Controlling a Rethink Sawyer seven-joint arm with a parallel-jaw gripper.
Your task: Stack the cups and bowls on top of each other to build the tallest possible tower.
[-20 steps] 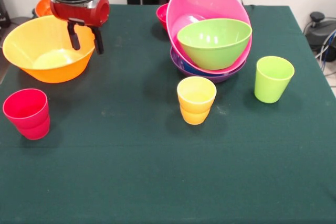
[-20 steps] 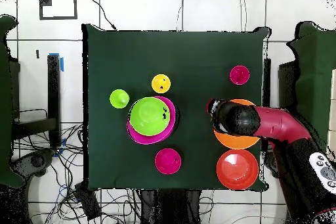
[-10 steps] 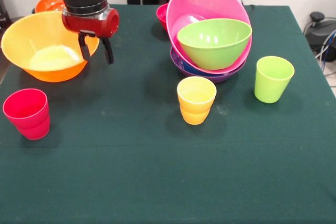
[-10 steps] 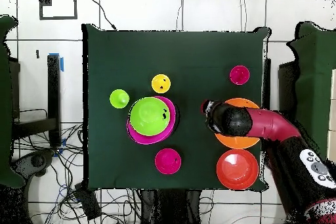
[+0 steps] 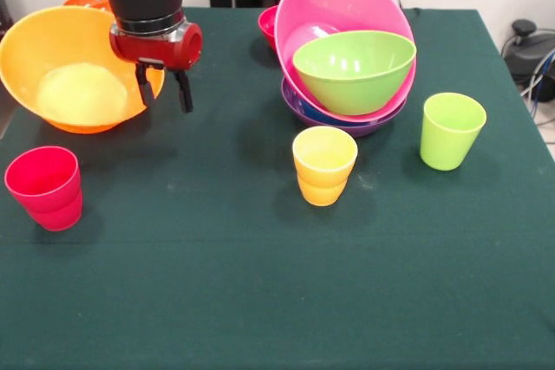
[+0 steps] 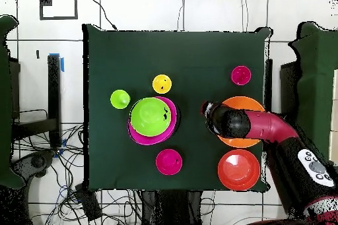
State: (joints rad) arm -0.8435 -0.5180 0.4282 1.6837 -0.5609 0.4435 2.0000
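my gripper (image 5: 162, 92) now sits further toward the middle of the table than a second ago, when it hung over the near rim of the light orange bowl (image 5: 65, 71); now one finger is at that rim and the other is past it, over the green cloth (image 5: 260, 283). i also sit slightly lower in the front view. the light orange bowl has tipped: its rim on my side is lifted and its opening faces the camera more, showing more of its pale inside. in the overhead view my arm (image 6: 264, 127) reaches further across the bowl, and my wrist covers its edge nearer the tower (image 6: 153, 121).
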